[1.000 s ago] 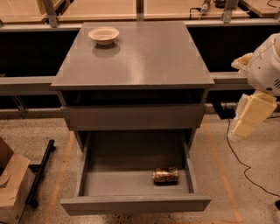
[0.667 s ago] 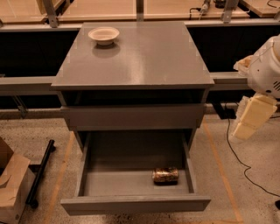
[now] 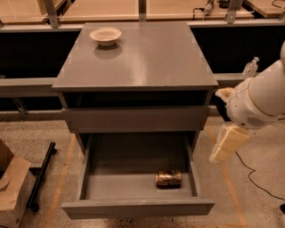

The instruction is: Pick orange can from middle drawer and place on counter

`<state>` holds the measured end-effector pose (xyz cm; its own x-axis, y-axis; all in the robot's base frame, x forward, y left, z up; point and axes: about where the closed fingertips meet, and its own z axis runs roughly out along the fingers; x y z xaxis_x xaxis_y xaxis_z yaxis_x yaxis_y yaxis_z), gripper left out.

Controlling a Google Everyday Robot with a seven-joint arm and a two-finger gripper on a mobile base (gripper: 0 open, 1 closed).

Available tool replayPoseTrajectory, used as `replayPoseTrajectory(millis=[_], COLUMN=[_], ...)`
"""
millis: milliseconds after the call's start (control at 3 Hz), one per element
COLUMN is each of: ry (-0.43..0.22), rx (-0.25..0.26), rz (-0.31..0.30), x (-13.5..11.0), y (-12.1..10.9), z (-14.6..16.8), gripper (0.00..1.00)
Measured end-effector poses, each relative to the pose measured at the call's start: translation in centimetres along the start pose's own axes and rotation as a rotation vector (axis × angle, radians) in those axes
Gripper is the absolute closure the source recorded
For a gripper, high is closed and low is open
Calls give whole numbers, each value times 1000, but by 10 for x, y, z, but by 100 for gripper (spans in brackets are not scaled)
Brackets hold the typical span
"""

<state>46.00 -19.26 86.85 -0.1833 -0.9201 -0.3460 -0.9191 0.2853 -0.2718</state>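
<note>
The orange can [image 3: 168, 178] lies on its side on the floor of the open middle drawer [image 3: 107, 185], towards the front right. The drawer is pulled out below a shut grey drawer front [image 3: 136, 119]. The counter [image 3: 142, 58] is the flat grey top of the cabinet. My gripper [image 3: 227, 144] hangs at the right of the cabinet, outside the drawer's right wall, above and to the right of the can. It holds nothing that I can see.
A pale round bowl [image 3: 105, 35] stands on the counter's back left. A cardboard box [image 3: 11, 191] and a black bar [image 3: 41, 176] are on the floor at left. Light wooden tables [image 3: 178, 8] run behind. A cable [image 3: 256, 178] lies on the floor at right.
My arm and gripper have moved left and down, closer to the drawer's right side. The can, drawer and bowl have not moved.
</note>
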Motion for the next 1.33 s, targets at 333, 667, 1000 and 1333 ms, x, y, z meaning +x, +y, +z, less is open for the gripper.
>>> replayPoseTrajectory(millis=[333,667,1000,1333], ry=[-63,-68,-36,-22], rx=[-37,-34,-54,-77], rz=[-32,-38,-47,-55], x=[3,3,4,8], y=[12,11,15,16], z=[57,63,69,97], gripper=[0,0,0,0])
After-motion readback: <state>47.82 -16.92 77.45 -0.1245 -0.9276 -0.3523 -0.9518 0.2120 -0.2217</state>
